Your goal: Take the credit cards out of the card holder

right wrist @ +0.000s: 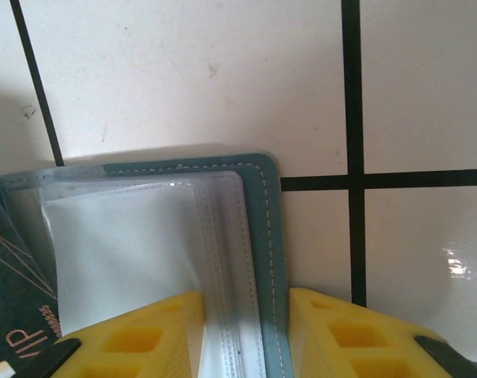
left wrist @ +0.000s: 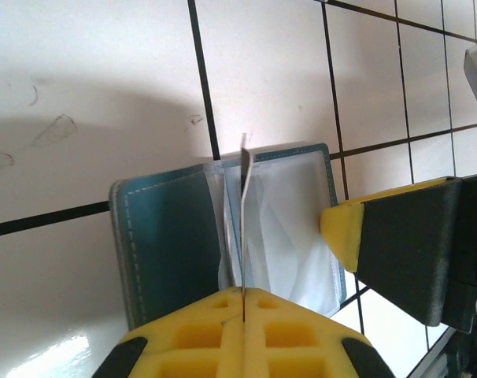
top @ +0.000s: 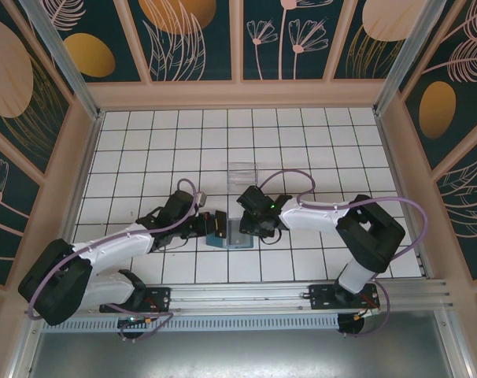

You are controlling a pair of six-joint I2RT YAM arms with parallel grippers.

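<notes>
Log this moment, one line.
left claw: shut on thin upright leaf, card or sleeve unclear | right claw: open, astride edge of teal bifold card holder | holder: lies open on white tiled tabletop

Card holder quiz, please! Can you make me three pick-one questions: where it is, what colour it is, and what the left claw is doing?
1. Where is the card holder?
A) between the left gripper and the right gripper
B) on the wall
C) on top of an arm

2. What colour is its cover?
A) red
B) teal
C) orange

3. What is the left gripper doing?
A) standing wide open
B) pinching a thin sheet
C) holding a ball

Answers:
1. A: the top view shows it on the tiles between both grippers.
2. B: both wrist views show a teal stitched cover.
3. B: the left wrist view shows it shut on a sheet standing up from the open holder.
</notes>
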